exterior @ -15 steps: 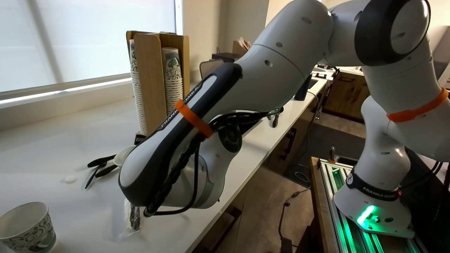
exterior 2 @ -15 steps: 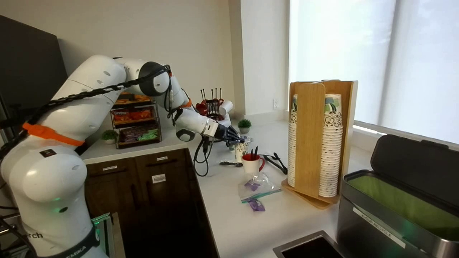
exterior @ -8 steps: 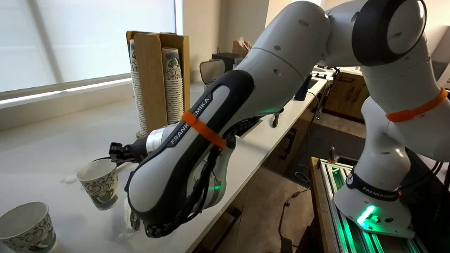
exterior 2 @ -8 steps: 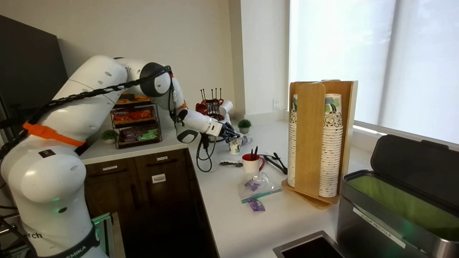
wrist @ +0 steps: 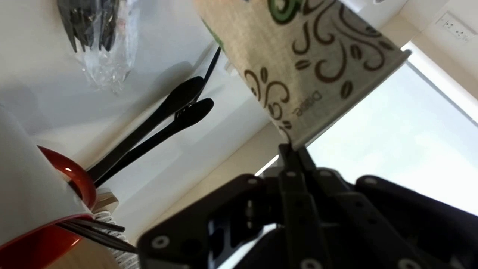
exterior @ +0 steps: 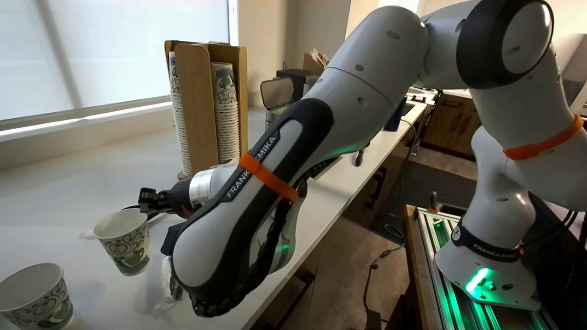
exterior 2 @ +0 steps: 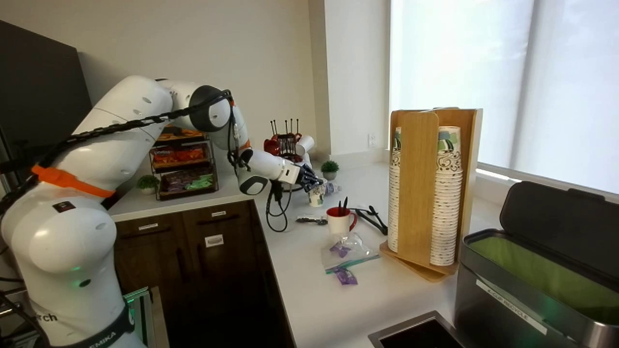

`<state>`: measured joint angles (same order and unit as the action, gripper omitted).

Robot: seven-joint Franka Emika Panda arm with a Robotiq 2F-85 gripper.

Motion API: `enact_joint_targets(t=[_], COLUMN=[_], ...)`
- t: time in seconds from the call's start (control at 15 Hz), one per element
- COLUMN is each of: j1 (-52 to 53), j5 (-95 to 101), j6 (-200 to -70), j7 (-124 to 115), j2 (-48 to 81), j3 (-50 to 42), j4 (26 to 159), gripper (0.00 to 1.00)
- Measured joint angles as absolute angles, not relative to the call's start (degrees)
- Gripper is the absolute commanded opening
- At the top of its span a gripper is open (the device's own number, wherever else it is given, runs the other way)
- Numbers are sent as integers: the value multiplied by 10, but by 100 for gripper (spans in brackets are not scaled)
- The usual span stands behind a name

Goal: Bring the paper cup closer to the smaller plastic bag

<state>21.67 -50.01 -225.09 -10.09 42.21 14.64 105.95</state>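
Cup (exterior: 124, 245) is at the white kitchen counter (exterior: 69, 192) that runs along the window (exterior: 133, 50) and carries a wooden rack (exterior: 197, 110), near the cutlery bag (wrist: 100, 35), can't tell if base touches, mouth up, long axis roughly vertical, slight lean unclear, gripper (wrist: 294, 151) jaws clenched on its rim.

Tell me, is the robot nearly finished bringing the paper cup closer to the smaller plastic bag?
Grabbing looks done: the gripper seems to pinch the paper cup by its rim. In hand is that cup; whether it touches the counter, I can't tell. Left: an exterior view shows a gap between it and the smaller plastic bag, so probably bring it nearer, then let go.
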Motion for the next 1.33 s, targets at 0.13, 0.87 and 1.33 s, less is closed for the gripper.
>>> enact_joint_targets(t=[0.13,0.87,1.33], j1=[220,229,229], j5=[-492,-477,-478], j6=[-2256,-2269,-2274], j7=[-102,-102,-102], j2=[430,468,466], j3=[146,145,145], j4=[1057,1056,1039], gripper=[1,44,95])
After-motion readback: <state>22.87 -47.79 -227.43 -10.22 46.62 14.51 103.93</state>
